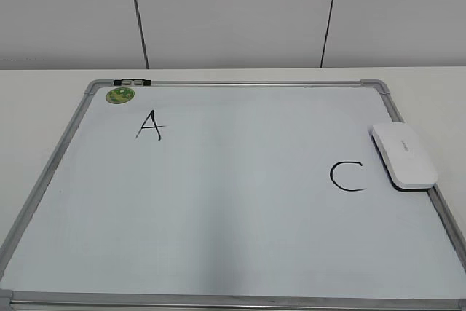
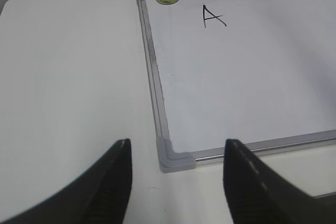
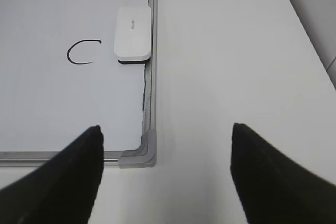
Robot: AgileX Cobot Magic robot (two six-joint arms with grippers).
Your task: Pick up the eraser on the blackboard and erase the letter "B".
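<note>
**Eraser at the blackboard's right edge, no "B" on the board**

The eraser (image 1: 405, 154) lies flat on the blackboard (image 1: 218, 209), against its right frame rail and just beside the letter "C" (image 1: 346, 177), which sits to its left. The letter "A" (image 1: 149, 125) is well apart, near the board's far left corner, just below a round green magnet (image 1: 120, 95). Between "A" and "C" the surface is plain white.

The right gripper (image 3: 165, 174) hovers off the board's near right corner, jaws wide apart, holding nothing. The left gripper (image 2: 176, 184) hangs over the near left corner, jaws likewise spread and empty.
</note>
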